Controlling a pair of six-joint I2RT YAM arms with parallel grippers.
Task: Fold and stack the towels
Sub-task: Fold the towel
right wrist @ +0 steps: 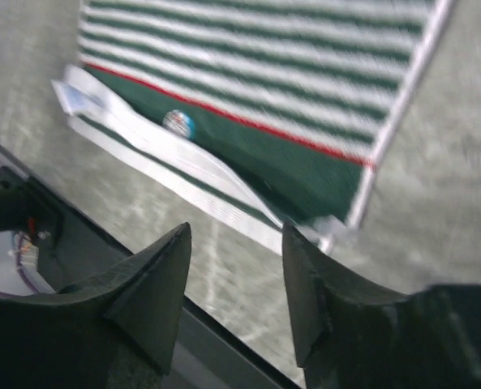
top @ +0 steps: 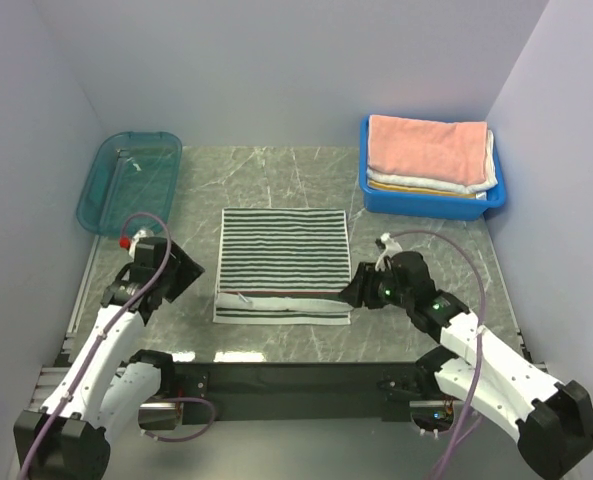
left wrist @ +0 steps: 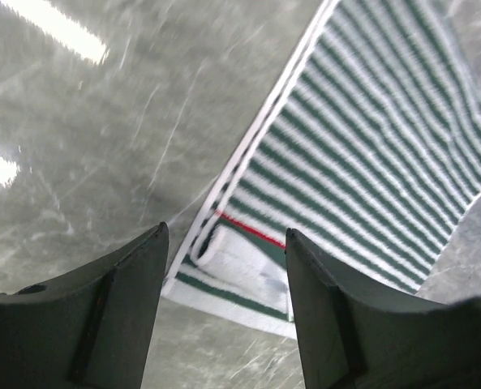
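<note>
Left pincer (left wrist: 225, 235) and right pincer (right wrist: 236, 233) hung apart, holding nothing.
I judged the green-striped towel (top: 284, 250) soft and limp; best pinched at its near corners.

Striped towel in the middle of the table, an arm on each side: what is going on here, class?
Two robot arms are working on the striped towel, which lies spread on the table with its near edge rumpled. The left gripper and the right gripper sit at its near corners, both open and holding nothing. A pink towel tops the folded cloths in the blue bin, far right.
</note>
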